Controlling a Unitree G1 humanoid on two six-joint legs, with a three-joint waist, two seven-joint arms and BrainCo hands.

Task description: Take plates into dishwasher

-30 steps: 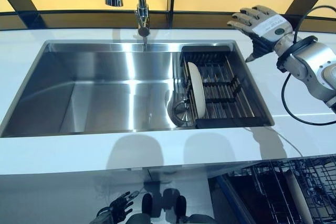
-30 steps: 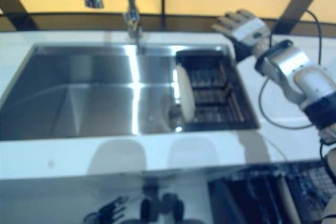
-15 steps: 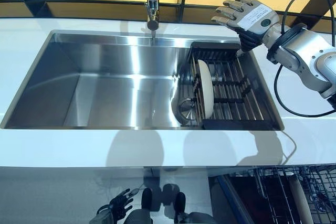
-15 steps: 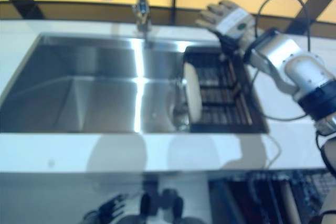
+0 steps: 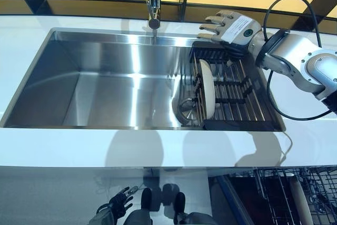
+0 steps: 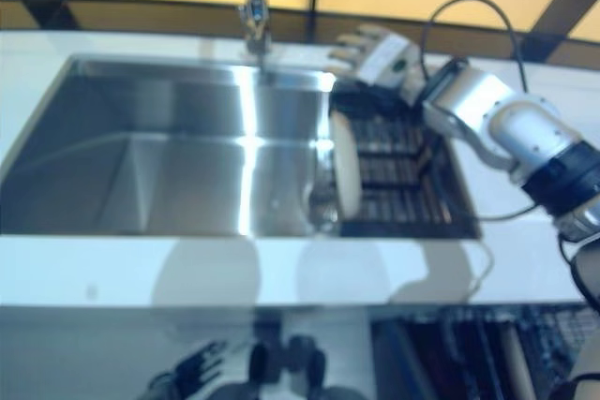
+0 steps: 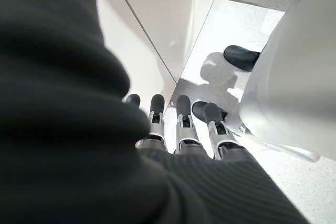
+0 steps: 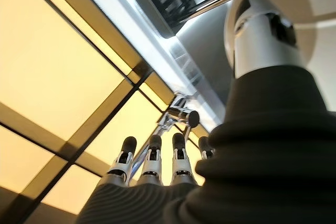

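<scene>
A cream plate (image 5: 207, 88) stands on edge in the black drying rack (image 5: 246, 104) at the right end of the steel sink (image 5: 105, 88). My right hand (image 5: 229, 27) is open, fingers straight, hovering over the rack's back edge, behind and above the plate, apart from it. Its fingers (image 8: 152, 166) show straight in the right wrist view. My left hand (image 5: 118, 204) hangs low below the counter, fingers relaxed and empty; it also shows in the left wrist view (image 7: 178, 129). The open dishwasher rack (image 5: 284, 193) lies at the lower right with a cream plate (image 5: 300, 198) in it.
A tall faucet (image 5: 153, 3) stands at the back of the sink, left of my right hand. A round drain strainer (image 5: 185, 111) sits in the basin beside the plate. The white counter (image 5: 158, 148) runs along the front. Windows are behind.
My right hand has moved left and down, from beyond the rack's back right corner to over the rack's back edge. The camera also shifted during the first half second.
</scene>
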